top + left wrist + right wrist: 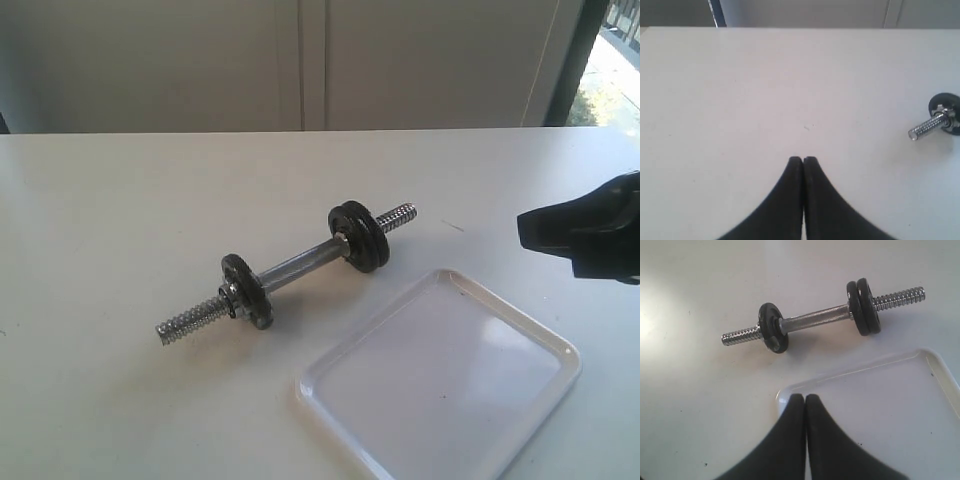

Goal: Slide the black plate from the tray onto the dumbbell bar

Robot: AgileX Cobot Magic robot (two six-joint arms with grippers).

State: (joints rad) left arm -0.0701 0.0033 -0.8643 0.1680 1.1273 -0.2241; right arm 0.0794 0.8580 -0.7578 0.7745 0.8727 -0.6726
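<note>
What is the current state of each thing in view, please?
Tray: flat on the table, nothing in it.
Dumbbell bar: lying on the table beside the tray, apart from it.
Pair of black discs: upright, side by side, on one bar end.
Single black disc: upright on the bar's other end.
Left fingers: shut, empty.
Right fingers: shut, empty.

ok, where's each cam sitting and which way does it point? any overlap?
Exterior: off the arms, raised, tilted down across the table; sees the bar, the tray and the right gripper at the frame's edge.
Left wrist: on the left arm, looking past the shut left gripper across the table; only the bar's threaded end and a black disc show.
Right wrist: on the right arm, looking down past the shut right gripper at the bar and a tray corner.
Shared: all three see the bar; exterior and right wrist share the tray.
</note>
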